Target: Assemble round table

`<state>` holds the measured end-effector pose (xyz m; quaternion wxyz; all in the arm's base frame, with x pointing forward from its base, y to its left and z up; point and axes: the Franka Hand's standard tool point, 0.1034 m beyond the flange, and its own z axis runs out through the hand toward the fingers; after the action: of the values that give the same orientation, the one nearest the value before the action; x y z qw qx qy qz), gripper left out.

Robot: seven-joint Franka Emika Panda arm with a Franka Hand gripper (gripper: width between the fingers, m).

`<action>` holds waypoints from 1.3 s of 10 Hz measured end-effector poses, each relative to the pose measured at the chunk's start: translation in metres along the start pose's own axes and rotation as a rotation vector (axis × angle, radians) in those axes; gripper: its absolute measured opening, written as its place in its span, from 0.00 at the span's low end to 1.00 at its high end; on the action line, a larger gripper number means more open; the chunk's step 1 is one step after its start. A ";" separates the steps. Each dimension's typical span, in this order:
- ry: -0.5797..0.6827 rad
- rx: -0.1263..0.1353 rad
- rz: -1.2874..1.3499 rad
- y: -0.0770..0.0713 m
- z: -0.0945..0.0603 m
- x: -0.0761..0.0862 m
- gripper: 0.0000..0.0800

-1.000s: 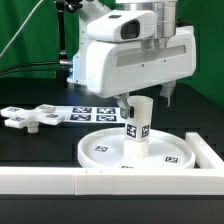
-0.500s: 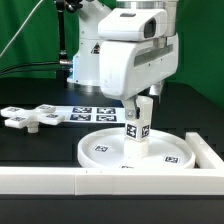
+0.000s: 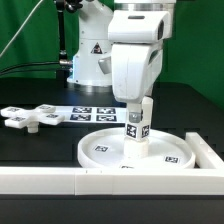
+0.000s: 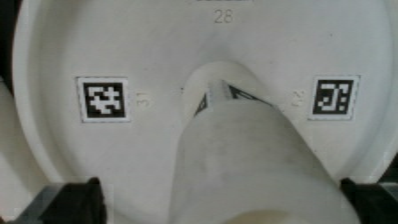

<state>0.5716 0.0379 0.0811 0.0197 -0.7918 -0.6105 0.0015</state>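
The large round rimmed disc (image 3: 165,152) lies flat at the exterior view's right. The short cylindrical post (image 3: 137,135) stands upright on its middle, with tags on its side. My gripper (image 3: 140,104) hangs straight down over the post's top, one finger on each side. In the wrist view the post (image 4: 249,150) rises between my dark fingertips (image 4: 75,203), which sit wide apart with a gap to the post, so the gripper (image 4: 217,205) is open. The disc's tags (image 4: 107,100) show beside the post. The cross-shaped piece (image 3: 28,118) lies at the exterior view's left.
The marker board (image 3: 95,113) lies behind the disc. A long white border wall (image 3: 60,180) runs along the front and turns up the exterior view's right side (image 3: 208,150). The arm's base stands at the back.
My hand has turned about its vertical axis above the post: it showed its broad side a second ago and shows its narrow side now. The post and disc stay in place.
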 end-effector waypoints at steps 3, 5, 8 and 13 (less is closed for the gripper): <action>-0.015 -0.002 -0.119 -0.001 0.001 0.000 0.81; -0.027 -0.002 -0.224 0.000 0.001 -0.002 0.67; -0.028 0.006 -0.211 -0.002 0.002 -0.004 0.51; -0.032 0.016 0.104 -0.004 0.003 -0.006 0.51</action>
<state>0.5662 0.0335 0.0782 0.0159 -0.8223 -0.5685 0.0202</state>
